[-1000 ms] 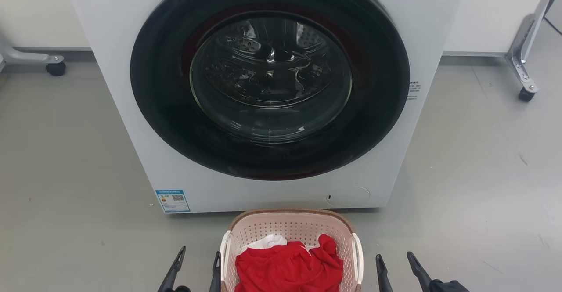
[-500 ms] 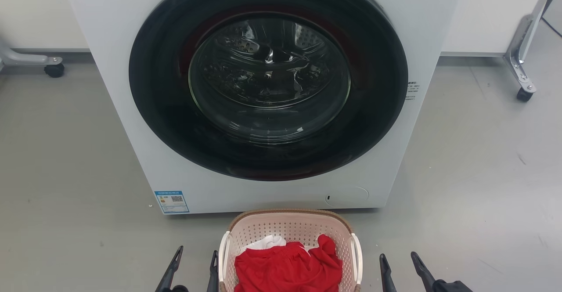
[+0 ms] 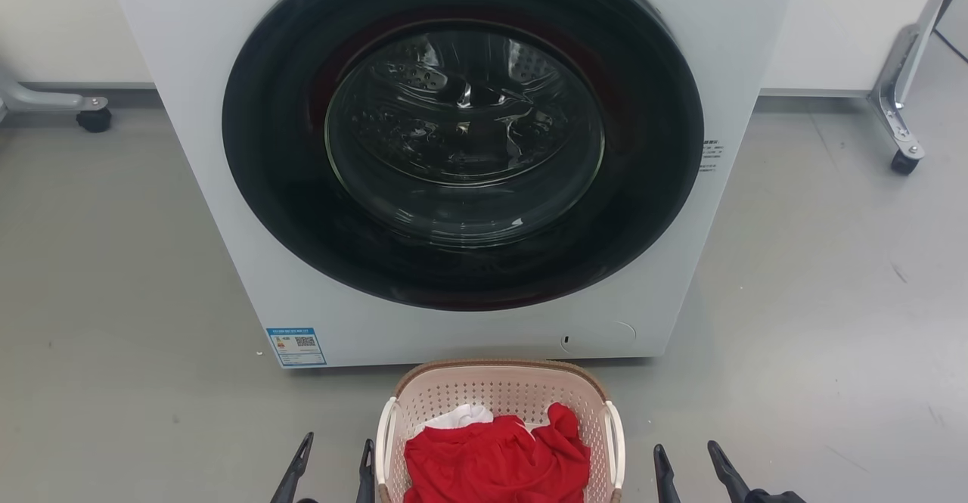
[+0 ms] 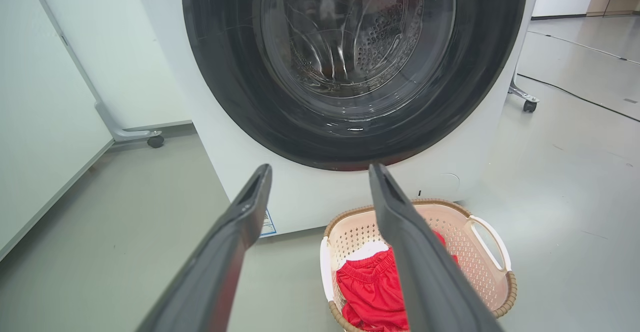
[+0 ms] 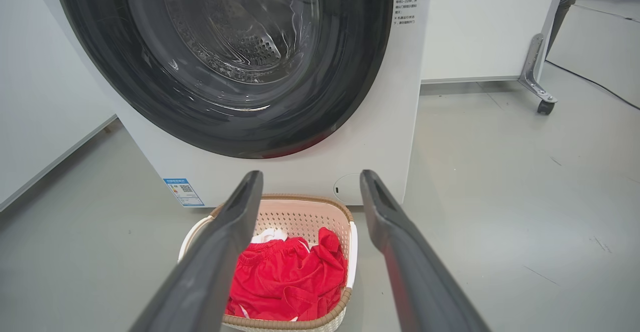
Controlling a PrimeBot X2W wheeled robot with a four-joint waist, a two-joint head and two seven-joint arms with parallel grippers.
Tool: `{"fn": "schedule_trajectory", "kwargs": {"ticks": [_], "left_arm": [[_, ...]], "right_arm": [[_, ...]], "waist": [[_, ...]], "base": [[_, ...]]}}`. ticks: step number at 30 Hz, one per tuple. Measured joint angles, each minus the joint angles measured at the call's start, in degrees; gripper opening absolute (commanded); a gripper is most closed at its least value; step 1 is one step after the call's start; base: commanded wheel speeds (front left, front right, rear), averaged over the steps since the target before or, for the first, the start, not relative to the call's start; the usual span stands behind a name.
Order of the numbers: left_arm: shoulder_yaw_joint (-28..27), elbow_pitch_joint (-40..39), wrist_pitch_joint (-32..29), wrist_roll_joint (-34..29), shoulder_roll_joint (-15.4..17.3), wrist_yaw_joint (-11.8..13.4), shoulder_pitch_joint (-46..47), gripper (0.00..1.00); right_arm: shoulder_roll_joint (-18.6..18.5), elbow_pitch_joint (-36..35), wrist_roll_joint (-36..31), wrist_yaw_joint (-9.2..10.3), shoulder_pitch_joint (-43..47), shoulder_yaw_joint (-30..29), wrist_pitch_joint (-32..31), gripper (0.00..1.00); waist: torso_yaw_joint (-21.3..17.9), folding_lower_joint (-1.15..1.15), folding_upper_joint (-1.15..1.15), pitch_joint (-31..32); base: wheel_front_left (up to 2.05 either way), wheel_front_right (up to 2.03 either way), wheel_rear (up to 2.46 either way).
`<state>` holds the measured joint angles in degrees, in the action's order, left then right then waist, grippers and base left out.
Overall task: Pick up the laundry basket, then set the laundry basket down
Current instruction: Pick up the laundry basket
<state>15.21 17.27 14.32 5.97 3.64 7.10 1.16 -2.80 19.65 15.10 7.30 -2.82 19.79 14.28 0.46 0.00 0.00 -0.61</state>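
Two grippers are standing parted and empty: left gripper (image 3: 336, 464) and right gripper (image 3: 687, 464) are flanking the pale pink perforated plastic laundry basket (image 3: 499, 393), which is sitting on the grey floor (image 3: 113, 299) before the white front-loading washing machine (image 3: 249, 261). Its blue-and-white QR-coded sticker (image 3: 296, 346) is bearing print too small to read.

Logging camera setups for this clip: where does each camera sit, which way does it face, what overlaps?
Head view: on the head, facing forward-down at the washing machine and laundry basket; open left gripper and right gripper flank the basket.
Left wrist view: left wrist, facing the machine along its fingers; basket lower right.
Right wrist view: right wrist, same heading along its fingers; basket lower left.
Shared: machine door, basket, red clothes.
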Motion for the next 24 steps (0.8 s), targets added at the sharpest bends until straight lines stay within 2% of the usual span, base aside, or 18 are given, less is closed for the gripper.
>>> {"fn": "schedule_trajectory", "kwargs": {"ticks": [13,24], "left_arm": [[-0.4,-1.0,0.0,0.0,-0.1,0.0,0.2,1.00],[-1.4,0.5,0.0,0.0,0.1,-0.6,7.9,1.00]], "right_arm": [[0.0,-1.6,0.3,0.00,-0.9,-0.2,0.0,1.00],[0.0,1.2,0.4,-0.25,-10.7,-1.0,0.0,1.00]], "waist": [[0.1,0.00,0.00,-4.2],[-0.3,0.01,0.00,-11.8]], "base": [[0.00,0.00,0.00],[0.00,0.00,0.00]]}}
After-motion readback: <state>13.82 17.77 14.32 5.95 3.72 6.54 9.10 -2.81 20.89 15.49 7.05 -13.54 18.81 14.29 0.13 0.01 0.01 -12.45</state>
